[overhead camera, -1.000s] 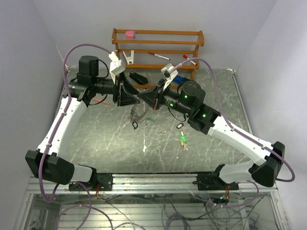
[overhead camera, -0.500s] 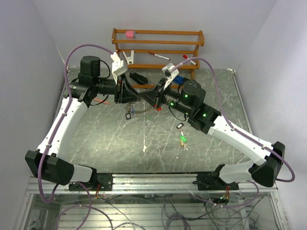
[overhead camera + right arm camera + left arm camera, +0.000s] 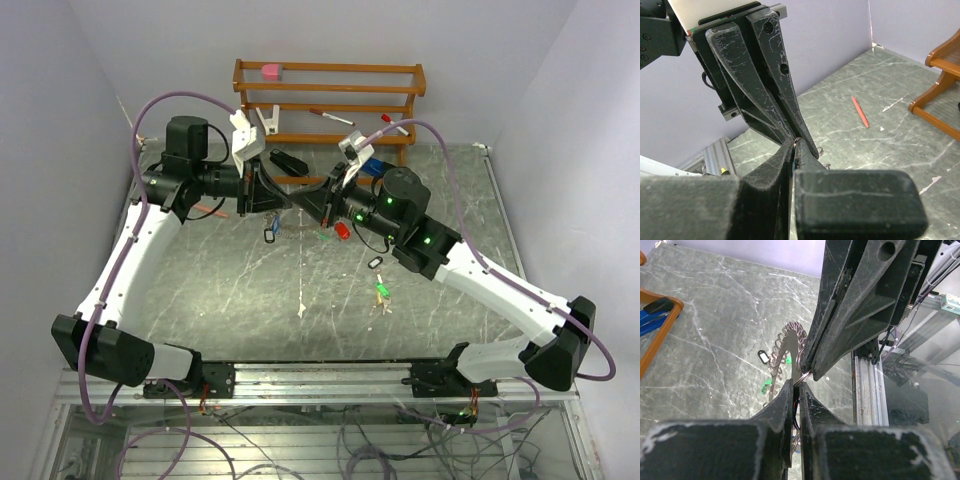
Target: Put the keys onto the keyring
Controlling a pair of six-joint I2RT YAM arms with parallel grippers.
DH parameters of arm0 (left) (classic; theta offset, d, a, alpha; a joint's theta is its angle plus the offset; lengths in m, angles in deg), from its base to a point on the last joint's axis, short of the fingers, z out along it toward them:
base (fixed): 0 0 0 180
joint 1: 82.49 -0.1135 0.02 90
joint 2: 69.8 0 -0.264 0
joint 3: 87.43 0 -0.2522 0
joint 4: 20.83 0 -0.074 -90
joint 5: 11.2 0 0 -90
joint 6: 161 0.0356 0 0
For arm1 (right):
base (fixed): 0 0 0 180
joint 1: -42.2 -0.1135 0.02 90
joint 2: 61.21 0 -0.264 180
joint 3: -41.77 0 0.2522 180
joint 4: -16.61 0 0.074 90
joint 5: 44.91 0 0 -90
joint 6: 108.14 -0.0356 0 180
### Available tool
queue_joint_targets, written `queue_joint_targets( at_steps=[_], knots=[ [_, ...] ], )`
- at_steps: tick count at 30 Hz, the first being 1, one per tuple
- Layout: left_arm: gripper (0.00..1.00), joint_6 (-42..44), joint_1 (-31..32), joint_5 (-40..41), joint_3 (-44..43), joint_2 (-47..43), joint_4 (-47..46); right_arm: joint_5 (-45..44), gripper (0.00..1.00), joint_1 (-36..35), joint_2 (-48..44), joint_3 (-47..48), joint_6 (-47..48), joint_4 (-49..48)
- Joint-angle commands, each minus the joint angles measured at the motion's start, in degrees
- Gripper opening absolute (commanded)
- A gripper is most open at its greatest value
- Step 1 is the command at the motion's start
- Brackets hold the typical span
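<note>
The left end effector (image 3: 278,198) is clamped on the thin silver wire keyring (image 3: 789,336), held above the grey marbled bench (image 3: 220,285), meeting tip to tip the right end effector (image 3: 308,204), also closed on the wire, while a small green-tagged key (image 3: 381,291) lies on the bench further right.
</note>
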Motion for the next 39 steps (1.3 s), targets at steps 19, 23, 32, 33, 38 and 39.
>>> queue_joint_targets(
  at_steps=[19,23,32,33,38,39],
  knots=[
    [0.07,12.32,0.18,-3.23,-9.83,0.69,12.32,-4.53,0.00,0.02,-6.85,-3.93,-0.25,1.07],
    [0.07,11.86,0.16,-3.36,-10.06,0.84,11.91,-4.80,0.00,0.01,-7.45,-4.01,-0.28,1.67],
    [0.07,11.38,0.05,-0.27,-9.66,0.49,11.12,-4.59,0.00,0.03,-7.04,-3.31,-0.37,1.99],
    [0.07,10.87,0.05,0.56,-9.55,0.44,10.81,-4.72,0.03,0.02,-7.16,-3.24,-0.29,1.83],
    [0.07,12.01,0.05,2.40,-9.18,0.31,11.64,-5.66,0.33,0.04,-7.22,-2.34,-0.31,2.12],
    [0.07,11.89,0.05,2.61,-8.81,0.20,11.31,-5.78,0.36,0.03,-7.24,-2.02,-0.24,2.30]
  ],
)
